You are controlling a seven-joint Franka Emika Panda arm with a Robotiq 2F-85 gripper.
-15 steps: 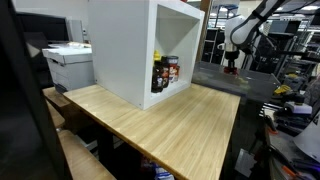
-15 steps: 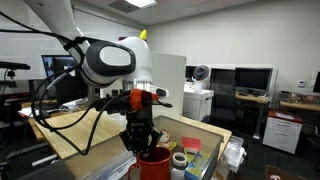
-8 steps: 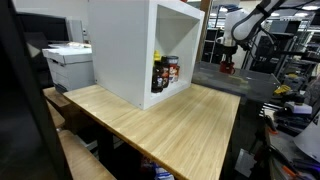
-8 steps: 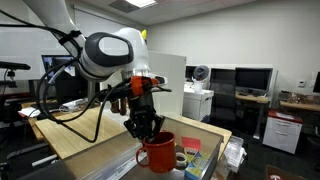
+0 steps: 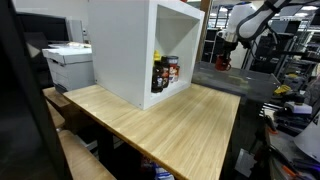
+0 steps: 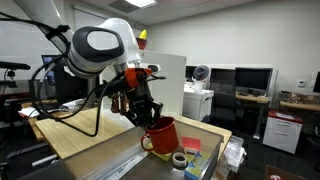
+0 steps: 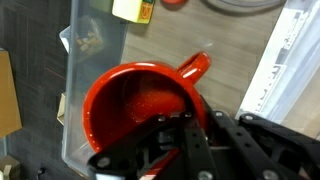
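Pinching the rim of the red mug [image 7: 135, 100], your jaws are clamped on its wall; the wrist view seems to show one finger inside the cup and one outside. The mug hangs in the air, resting on nothing, with its handle [image 7: 196, 67] pointing away from the wrist. Under it in that view lies a clear bin [image 7: 85, 70] holding a yellow box [image 7: 132, 10], with a small bag [image 7: 85, 38] outside it. In an exterior view the arm [image 6: 95, 45] carries the mug tilted, with a tape roll [image 6: 180, 160] and a coloured packet [image 6: 192, 147] lying just below it. Farther off, the wooden worktop [image 5: 170, 120] bears a white open-fronted cabinet [image 5: 130, 45] with bottles [image 5: 166, 72] inside, and a white box [image 5: 68, 62] stands beside it
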